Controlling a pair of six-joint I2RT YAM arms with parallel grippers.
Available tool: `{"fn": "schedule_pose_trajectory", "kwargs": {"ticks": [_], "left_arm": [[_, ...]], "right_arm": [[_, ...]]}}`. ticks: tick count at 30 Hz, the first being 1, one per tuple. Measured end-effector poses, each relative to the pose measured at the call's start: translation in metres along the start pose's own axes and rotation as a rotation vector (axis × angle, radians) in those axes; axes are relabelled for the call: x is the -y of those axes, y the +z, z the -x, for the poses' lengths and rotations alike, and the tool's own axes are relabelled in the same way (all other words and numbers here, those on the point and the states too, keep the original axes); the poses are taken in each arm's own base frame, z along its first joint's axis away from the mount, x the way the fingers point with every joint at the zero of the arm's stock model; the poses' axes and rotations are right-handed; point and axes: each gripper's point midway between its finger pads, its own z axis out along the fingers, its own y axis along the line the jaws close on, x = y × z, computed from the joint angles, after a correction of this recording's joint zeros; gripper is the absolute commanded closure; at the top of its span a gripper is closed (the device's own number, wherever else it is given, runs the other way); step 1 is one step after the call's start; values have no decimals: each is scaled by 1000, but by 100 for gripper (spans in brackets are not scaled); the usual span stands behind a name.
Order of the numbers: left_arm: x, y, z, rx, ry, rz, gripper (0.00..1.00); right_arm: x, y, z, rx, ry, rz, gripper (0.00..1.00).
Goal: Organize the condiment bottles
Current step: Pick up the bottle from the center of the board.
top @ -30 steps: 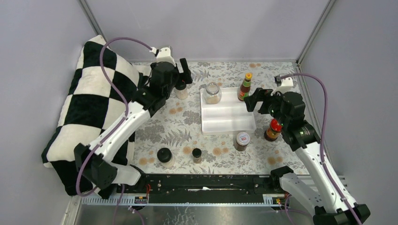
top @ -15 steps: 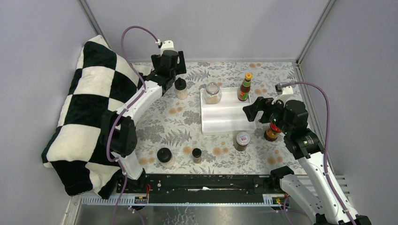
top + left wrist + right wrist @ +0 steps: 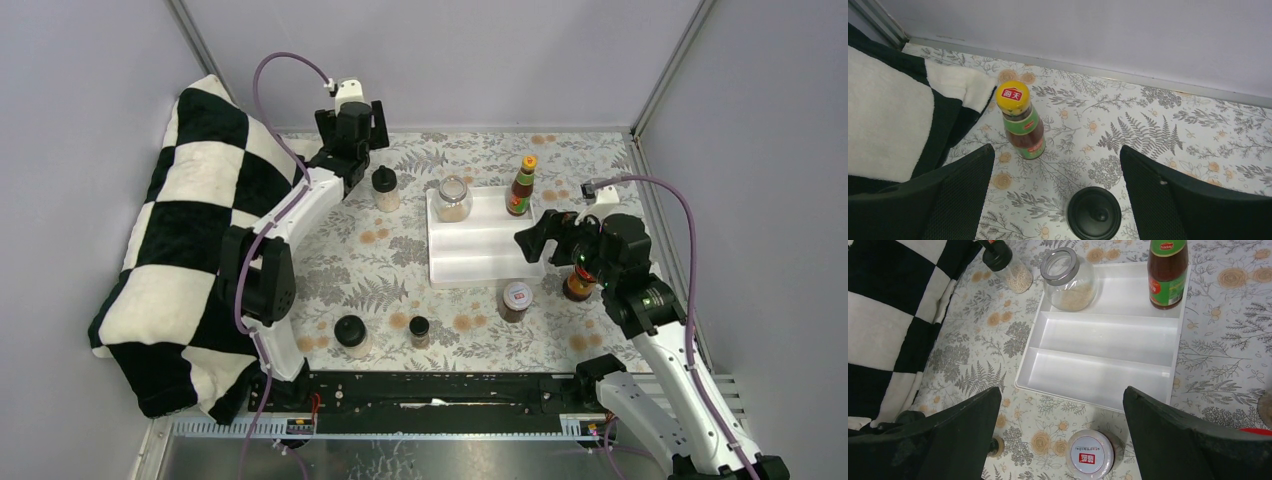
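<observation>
Both sets of jaws stand wide, holding nothing. My left gripper hangs over the floral-printed table left of the white tray. My right gripper hovers at the tray's near right corner.

The tray is smooth moulded plastic with three long troughs running left to right. Its far trough holds a round clear jar part-filled with pale grains at the left end. At the right end is a slim red-sauce bottle with a green label, standing upright.

Just left of the tray stands a black-lidded jar of pale grains. Farther left, against the plush checked pillow, a second slim bottle stands with its long axis vertical, showing a yellow cap, green label and dark red sauce.

Off the tray's near right corner sits a short white-lidded jar with a red label on top. A red-capped jar stands right of the tray, partly hidden by my right arm. Two small dark-lidded jars stand on the near side of the tray, well apart from it.
</observation>
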Motion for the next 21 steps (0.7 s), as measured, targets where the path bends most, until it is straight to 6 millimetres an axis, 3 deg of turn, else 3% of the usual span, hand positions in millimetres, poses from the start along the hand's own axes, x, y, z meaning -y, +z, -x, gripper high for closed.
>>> {"fn": "schedule_pose_trajectory", "kwargs": {"ticks": [13,21], "left_arm": [[-27,25,-9,23,-8,77,2],[-35,51,-46,-29,15,121,4]], "right_arm": [[4,12,-27,-62,30,20,0],[5,13,-33,-74,36,23,0]]}}
